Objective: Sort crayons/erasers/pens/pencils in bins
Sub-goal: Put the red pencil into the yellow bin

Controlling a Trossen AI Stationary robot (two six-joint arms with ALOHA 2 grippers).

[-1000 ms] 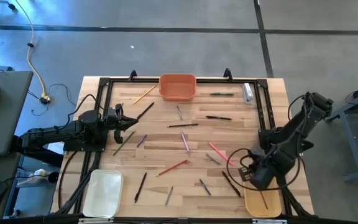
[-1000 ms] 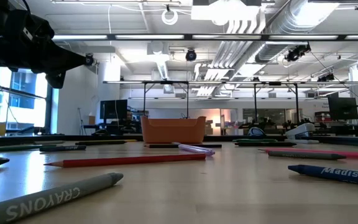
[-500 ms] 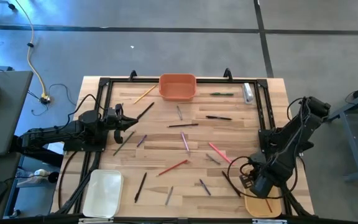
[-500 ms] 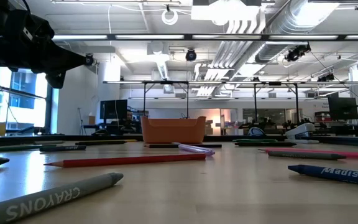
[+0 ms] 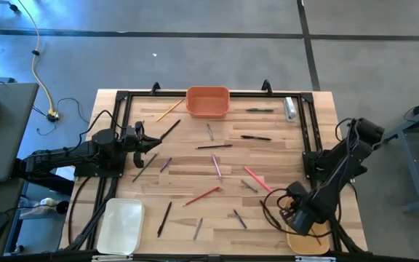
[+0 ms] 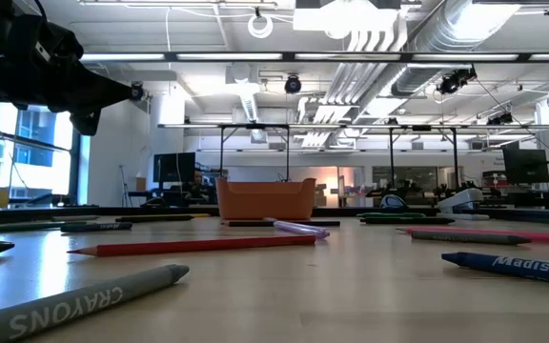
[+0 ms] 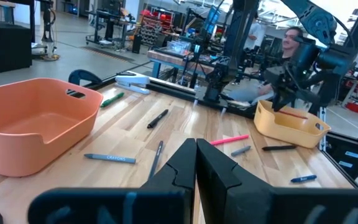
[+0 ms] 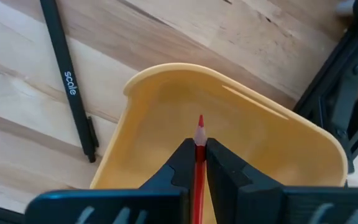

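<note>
Red pencil (image 8: pixel 199 146) held over the tan-yellow bin (image 8: pixel 154 118), roughly level.

The right gripper (image 8: pixel 196 158) has its jaws narrow, pinching the pencil; if it lets go while near the rim, the pencil could tip out beside the black pen (image 8: pixel 67 87) on the wood. I see nothing clear inside this bin. The orange bin (image 5: pixel 208 101) and white bin (image 5: pixel 120 225) look empty. The left gripper (image 7: pixel 196 163) waits at the left edge with jaws pressed together, holding nothing.

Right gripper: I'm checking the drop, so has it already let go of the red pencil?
No. The right gripper is shut on the red pencil, above the tan-yellow bin.
</note>
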